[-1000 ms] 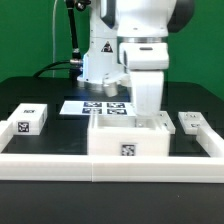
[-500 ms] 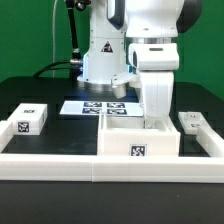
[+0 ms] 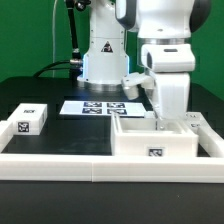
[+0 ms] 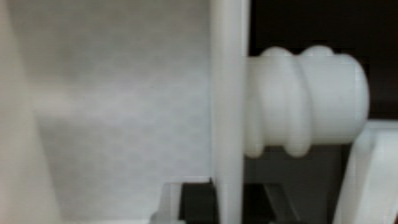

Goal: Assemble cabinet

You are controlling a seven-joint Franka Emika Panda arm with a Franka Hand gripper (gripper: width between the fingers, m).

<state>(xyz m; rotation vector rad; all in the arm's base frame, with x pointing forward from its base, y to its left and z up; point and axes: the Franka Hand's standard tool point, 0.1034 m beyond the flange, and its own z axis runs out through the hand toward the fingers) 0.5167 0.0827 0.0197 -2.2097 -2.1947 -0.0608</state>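
The cabinet (image 3: 150, 140) is an open-topped white box with a tag on its front, standing against the front rail toward the exterior view's right. My gripper (image 3: 160, 120) reaches down into it and is shut on its back wall. In the wrist view this wall (image 4: 228, 90) runs as a thin white edge between my dark fingers (image 4: 196, 203). A ribbed white knob (image 4: 306, 100) sits just beyond the wall. My fingertips are hidden in the exterior view by the box.
A long low white rail (image 3: 60, 165) runs along the front. A small tagged white block (image 3: 30, 120) lies at the exterior view's left. Another small white part (image 3: 196, 122) sits at the right. The marker board (image 3: 95, 108) lies behind, by the robot base.
My gripper and the cabinet have slid together along the rail toward the exterior view's right. The small blocks have not moved.
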